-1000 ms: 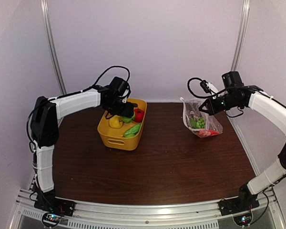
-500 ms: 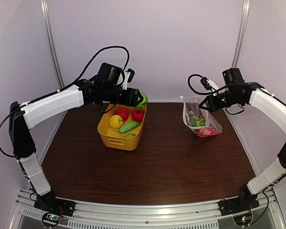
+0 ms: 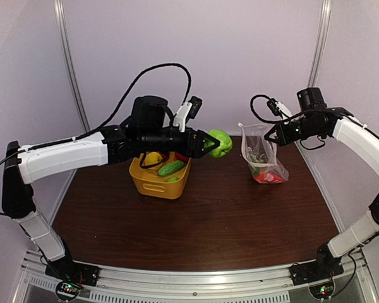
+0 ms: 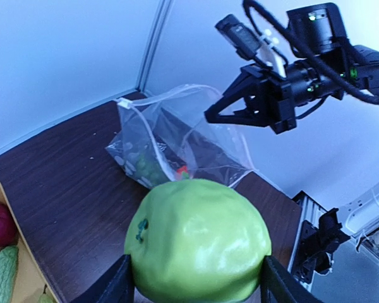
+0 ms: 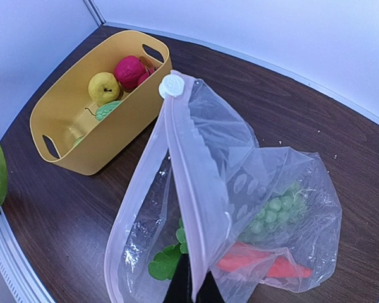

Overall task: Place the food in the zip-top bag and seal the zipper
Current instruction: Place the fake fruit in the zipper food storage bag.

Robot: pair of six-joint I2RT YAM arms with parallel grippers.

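My left gripper [image 3: 210, 144] is shut on a round green toy fruit [image 3: 220, 143], held in the air between the yellow basket [image 3: 159, 178] and the zip-top bag [image 3: 260, 158]; the fruit fills the left wrist view [image 4: 198, 241]. My right gripper [image 3: 270, 136] is shut on the bag's zipper strip [image 5: 184, 189], holding the bag up with its mouth open toward the left. Inside the bag are green grapes [image 5: 279, 205], an orange carrot [image 5: 259, 262] and a green leafy piece [image 5: 165, 264]. A yellow fruit [image 5: 104, 86], a red one [image 5: 130, 68] and a cucumber [image 3: 171, 167] lie in the basket.
The dark wooden table [image 3: 208, 221] ends at side walls and a metal rail [image 3: 189, 281] along the near edge. The bag's white slider [image 5: 171, 85] sits at the top end of the strip.
My left gripper has lifted out of the basket with the green fruit and swung right toward the bag. My right gripper has raised the bag slightly.
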